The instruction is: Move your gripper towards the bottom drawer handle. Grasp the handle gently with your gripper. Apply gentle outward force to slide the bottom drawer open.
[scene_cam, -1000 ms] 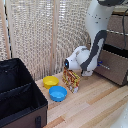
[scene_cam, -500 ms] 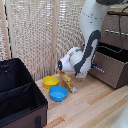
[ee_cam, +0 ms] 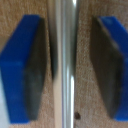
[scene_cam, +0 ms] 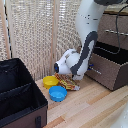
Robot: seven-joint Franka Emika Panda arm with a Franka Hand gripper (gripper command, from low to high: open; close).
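In the wrist view the bottom drawer handle [ee_cam: 65,60], a blurred silver bar, runs between my two dark-blue fingers [ee_cam: 25,70]. A narrow gap shows on each side of the bar. In the exterior view my gripper [scene_cam: 84,76] is at the front of the bottom drawer [scene_cam: 107,70], mostly hidden behind the white wrist. The drawer stands pulled out from the dresser, its dark interior [scene_cam: 107,50] showing. A short stretch of the handle [scene_cam: 96,71] shows on the drawer front.
The upper drawer with its own silver bar [scene_cam: 117,33] is above. A yellow bowl [scene_cam: 49,81], a blue bowl [scene_cam: 57,93] and a snack bag [scene_cam: 68,83] lie on the wooden floor near the wrist. A black bin [scene_cam: 20,97] stands at the exterior view's left.
The arm's wrist has moved toward the exterior view's left and the bottom drawer has slid out with it, most of it in the first half second.
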